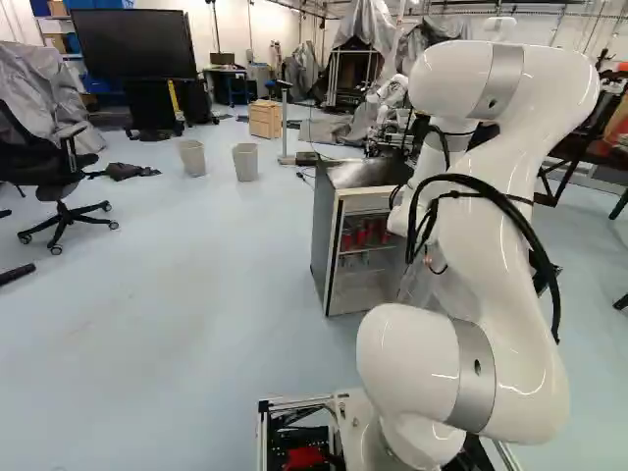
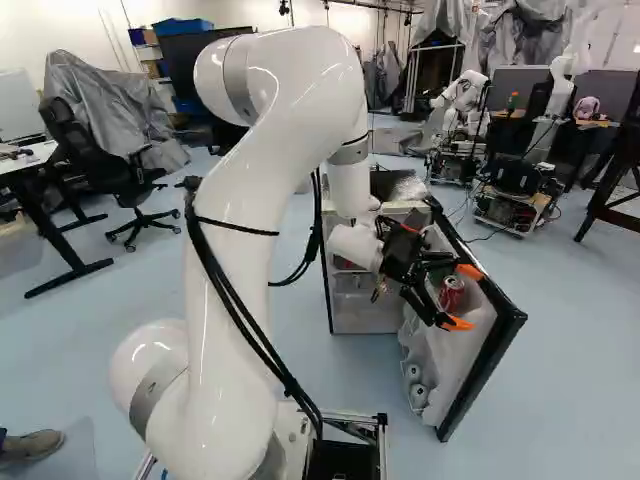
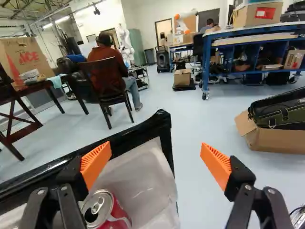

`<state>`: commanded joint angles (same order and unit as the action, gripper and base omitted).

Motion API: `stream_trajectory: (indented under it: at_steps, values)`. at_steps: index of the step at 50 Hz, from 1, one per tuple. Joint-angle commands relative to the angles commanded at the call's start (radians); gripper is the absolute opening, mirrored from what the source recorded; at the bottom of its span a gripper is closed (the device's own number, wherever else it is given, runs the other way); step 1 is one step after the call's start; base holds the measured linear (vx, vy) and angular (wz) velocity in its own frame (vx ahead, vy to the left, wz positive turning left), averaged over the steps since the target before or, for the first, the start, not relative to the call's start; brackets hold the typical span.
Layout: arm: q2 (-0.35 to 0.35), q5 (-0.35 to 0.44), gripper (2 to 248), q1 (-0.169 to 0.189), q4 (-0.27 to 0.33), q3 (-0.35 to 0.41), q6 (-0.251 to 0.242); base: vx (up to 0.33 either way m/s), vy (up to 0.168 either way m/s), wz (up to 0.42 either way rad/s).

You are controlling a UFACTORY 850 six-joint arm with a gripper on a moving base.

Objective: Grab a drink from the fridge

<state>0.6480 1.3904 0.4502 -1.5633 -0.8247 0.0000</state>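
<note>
Sitting upright in the door bin (image 3: 145, 176), the red can (image 3: 107, 210) is the target, and the gripper (image 3: 156, 164) has its fingers spread wide, nothing clamped! But look at the aim: the can lies low beside one finger, off the centre of the gap. Close now and I'd expect a pinch on the bin's end or thin air. Drive down without shifting across, and that near finger could clip the can's top and tip it. Outward again, the black door rim (image 3: 164, 125) runs between the fingers' lines; a nudge there could swing the open door, carrying the can off target. Beyond the hinge stands the fridge (image 1: 327, 240), more red cans (image 1: 365, 234) inside.
</note>
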Motion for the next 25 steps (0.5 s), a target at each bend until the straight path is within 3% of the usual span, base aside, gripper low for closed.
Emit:
stream_trajectory:
  at_steps: [25]
  values:
    - [0.053, 0.0, 247, 0.07, 0.019, -0.108, 0.0, 0.0, 0.0, 0.0]
